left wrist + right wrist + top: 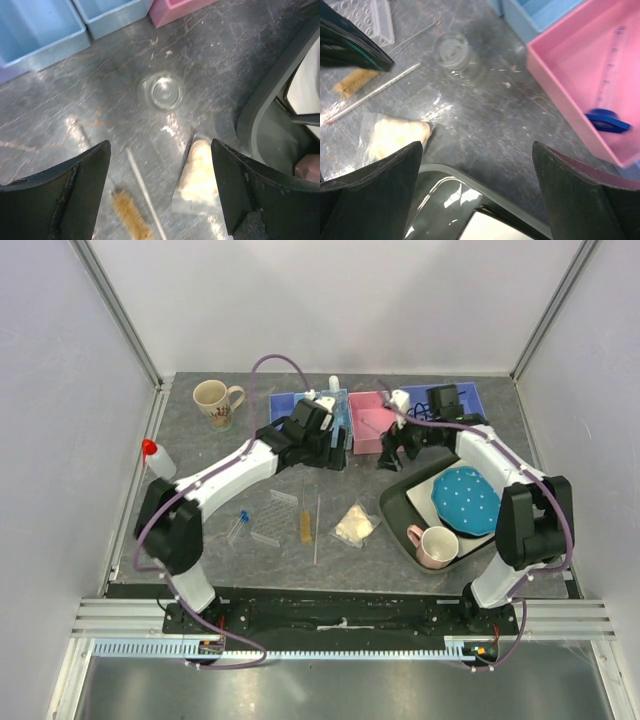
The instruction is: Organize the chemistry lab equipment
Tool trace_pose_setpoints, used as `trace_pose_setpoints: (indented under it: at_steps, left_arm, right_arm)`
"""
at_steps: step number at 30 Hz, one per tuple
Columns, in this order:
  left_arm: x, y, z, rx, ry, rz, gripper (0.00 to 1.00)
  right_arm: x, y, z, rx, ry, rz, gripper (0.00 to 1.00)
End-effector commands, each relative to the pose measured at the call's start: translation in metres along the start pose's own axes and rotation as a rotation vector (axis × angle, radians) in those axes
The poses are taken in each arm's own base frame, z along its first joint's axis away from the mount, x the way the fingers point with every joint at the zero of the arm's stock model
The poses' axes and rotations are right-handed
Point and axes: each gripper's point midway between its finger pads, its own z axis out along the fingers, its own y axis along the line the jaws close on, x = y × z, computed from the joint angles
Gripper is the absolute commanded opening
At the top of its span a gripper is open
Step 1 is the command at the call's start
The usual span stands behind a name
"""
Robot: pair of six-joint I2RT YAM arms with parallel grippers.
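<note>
My left gripper (332, 448) is open and empty, hovering over the mat above a thin rod (144, 189), an amber brush stick (131, 216) and a whitish bag (200, 172). A small clear glass jar (161, 92) stands just beyond it. My right gripper (394, 452) is open and empty over the tray's corner (470, 187), with the jar (455, 56) ahead on its left. A blue-capped tube (605, 121) lies in the pink bin (570, 75). A clear rack (274, 516), blue-capped tubes (240, 524) and a red-capped squeeze bottle (157, 460) sit to the left.
Blue bins (298, 404) and the pink bin (366, 422) line the back, with another blue bin (458, 398) holding black wire. A dark tray (398, 508) carries a blue dotted plate (466, 498) and a pink mug (435, 546). A beige mug (215, 400) stands at the back left.
</note>
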Motion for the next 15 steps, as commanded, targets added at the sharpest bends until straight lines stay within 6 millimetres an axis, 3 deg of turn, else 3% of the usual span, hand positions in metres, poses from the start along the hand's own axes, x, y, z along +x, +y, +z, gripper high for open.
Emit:
trace_pose_setpoints:
  at_steps: [1,2,4,5,6,11,15]
  left_arm:
    - [-0.04,0.012,-0.063,-0.018,-0.216,0.027,0.88]
    - [-0.028,0.021,-0.064,-0.032,-0.201,0.021,0.88]
    - [-0.03,0.034,-0.086,-0.046,-0.242,0.001,0.88]
    - [-0.016,0.044,-0.086,-0.065,-0.223,-0.003,0.88]
    - [-0.019,0.047,-0.104,-0.063,-0.265,-0.007,0.89]
    - [0.003,0.091,-0.139,-0.157,-0.315,-0.039,0.9]
    - [0.014,0.103,-0.167,-0.184,-0.374,-0.03,0.91]
  right_arm:
    - [-0.008,0.015,0.02,-0.059,0.044,-0.175,0.98]
    - [-0.005,0.02,0.027,-0.084,0.062,-0.232,0.98]
    - [-0.01,0.026,0.036,-0.11,0.082,-0.319,0.98]
    - [-0.007,0.024,0.043,-0.115,0.102,-0.355,0.98]
    - [-0.013,0.017,0.046,-0.085,0.114,-0.386,0.98]
    - [-0.022,0.026,0.08,-0.105,0.151,-0.449,0.98]
    - [-0.031,0.025,0.104,-0.071,0.172,-0.444,0.98]
